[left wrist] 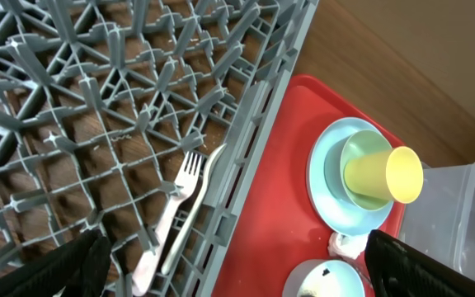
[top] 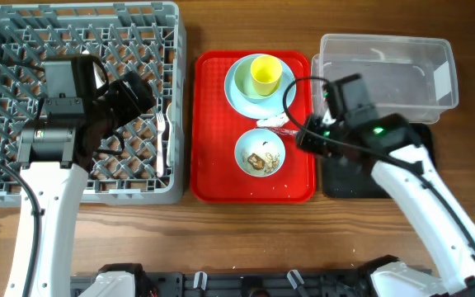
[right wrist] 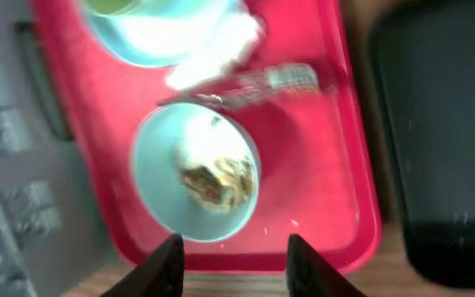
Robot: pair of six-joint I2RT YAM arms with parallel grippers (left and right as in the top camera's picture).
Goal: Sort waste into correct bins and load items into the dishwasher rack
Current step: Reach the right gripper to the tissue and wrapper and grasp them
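My right gripper (right wrist: 233,247): jaws part-way apart, nothing between them, over the red tray's right edge, right of the bowl (right wrist: 157,177) with food scraps (right wrist: 213,186). Just beyond lie wrapper (right wrist: 275,82) and tissue (right wrist: 217,49), both unsorted. Step in hand, I judge: waste sorting. Next needs a low pinch on the wrapper. My left gripper (left wrist: 237,252): wide, empty, above the rack (left wrist: 97,82).

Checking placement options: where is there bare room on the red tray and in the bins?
Red tray: bare along its left strip beside plate and scrap bowl, and its lower right corner. Tub and black tray show nothing inside. Crowded: the tray's middle, where tissue and wrapper lie between plate and bowl.
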